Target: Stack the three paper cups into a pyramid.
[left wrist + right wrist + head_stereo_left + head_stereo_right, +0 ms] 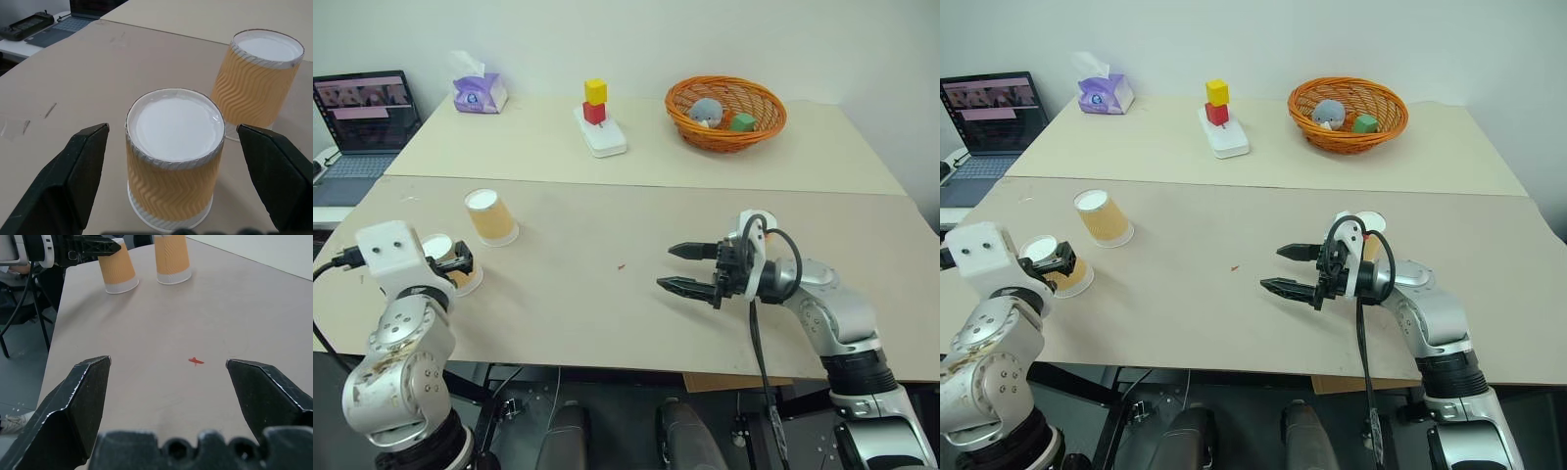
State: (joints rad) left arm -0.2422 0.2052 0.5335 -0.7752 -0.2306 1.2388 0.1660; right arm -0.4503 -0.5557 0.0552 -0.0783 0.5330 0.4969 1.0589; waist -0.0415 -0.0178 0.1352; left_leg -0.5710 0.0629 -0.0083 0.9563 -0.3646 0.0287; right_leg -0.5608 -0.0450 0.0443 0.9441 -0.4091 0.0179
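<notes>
Now left claw [171,166] spread wide, one finger either side of near cup [173,156], not yet touching its wall. Cup standing upside down on surface [636,284], white base up, wide rim down, long axis upright; claw reaching in roughly level, so fingers bracket the ribbed wall near its top. Straight ahead of claw, dead centre between fingers: closing alone looks enough for a pinch, judged from wrist view.

Second cup [491,216] also inverted and upright, just beyond and beside near cup, close but apart, a sliver of surface between them. Left arm plainly the nearer to both.

Third cup [1368,227] on robot's right side, just behind right arm, mostly blocked by wrist and cable; white top and a strip of tan visible, cannot tell for sure how it stands. Right claw [687,269] spread wide and empty, pointing across surface toward the left, well apart from the two left cups, small red mark [195,361] between its fingers' line of sight.

No pyramid yet: all three cups separate on surface, none stacked.

Hard to make out: near cup largely masked by left wrist block in head views; its wide rim just in frame at bottom of left wrist view. Basket [725,112], block stack [595,101], tissue pack [479,93] on far surface, out of play
</notes>
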